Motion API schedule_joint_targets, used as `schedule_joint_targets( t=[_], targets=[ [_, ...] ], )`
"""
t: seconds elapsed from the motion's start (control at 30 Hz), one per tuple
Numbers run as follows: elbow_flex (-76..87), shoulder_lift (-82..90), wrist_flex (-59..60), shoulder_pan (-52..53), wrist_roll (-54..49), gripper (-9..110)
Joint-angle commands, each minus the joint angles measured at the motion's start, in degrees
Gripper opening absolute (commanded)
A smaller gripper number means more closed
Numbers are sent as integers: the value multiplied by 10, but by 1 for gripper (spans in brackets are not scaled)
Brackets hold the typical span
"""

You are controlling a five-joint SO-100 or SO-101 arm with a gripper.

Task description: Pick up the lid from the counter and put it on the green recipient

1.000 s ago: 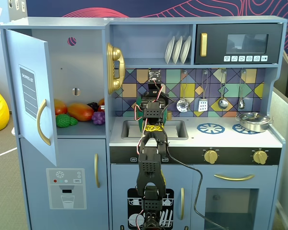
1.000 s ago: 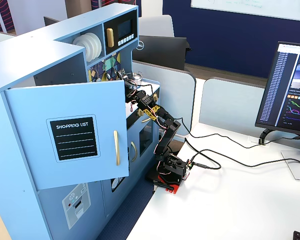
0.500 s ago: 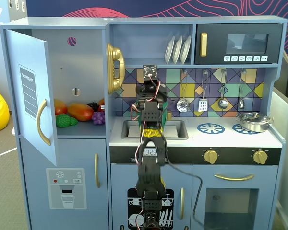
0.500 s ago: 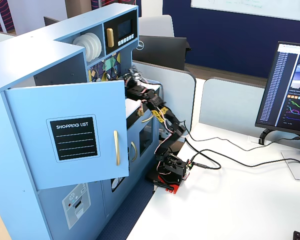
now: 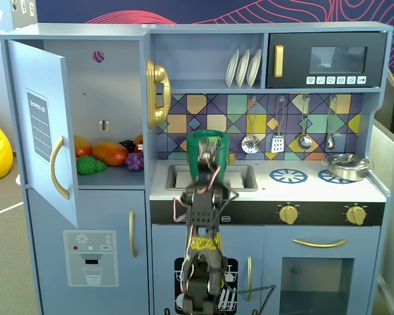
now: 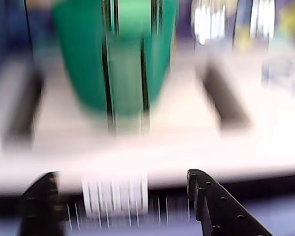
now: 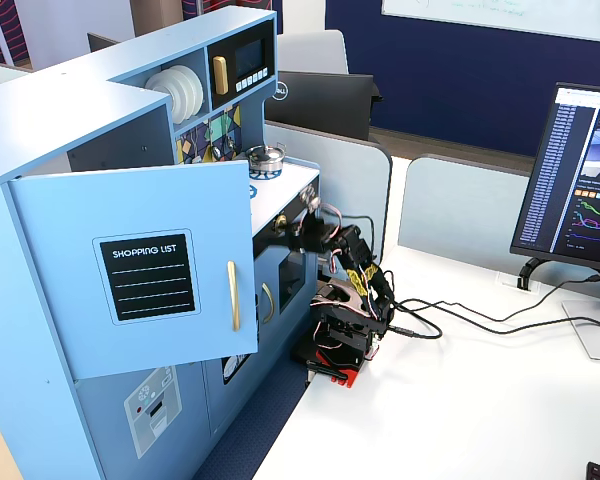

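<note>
The jaws stand wide apart and hold nothing — in the wrist view the two dark fingertips of the gripper [image 6: 123,196] sit at the bottom corners with bare space between them. Ahead of them, blurred, rises the green recipient [image 6: 115,54], its ribbed strap handle facing the camera; in a fixed view the same pot [image 5: 207,152] stands upright in the toy kitchen's sink, partly behind the arm. The lid cannot be made out in any view: it may lie behind the arm or sit on the pot, but I cannot tell which. As a small flat plastic disc it is likely very light, stiff and rather slick, so pinching its thin rim would probably slip — the blocky centre knob looks the better hold, with the fingers closing squarely on two opposite faces.
</note>
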Motion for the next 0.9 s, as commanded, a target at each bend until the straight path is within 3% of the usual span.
schedule_joint_targets(
  t=[0.0, 0.1, 0.27, 0.43, 0.53, 0.87],
  targets=[
    [83, 60, 120, 11, -8, 0],
    [156, 60, 135, 19, 62, 0],
    [282, 60, 125, 1, 40, 0],
    [425, 60, -26, -23, 129, 0],
    [486, 60, -90, -30, 115, 0],
    [487, 60, 44, -120, 167, 2]
  ],
)
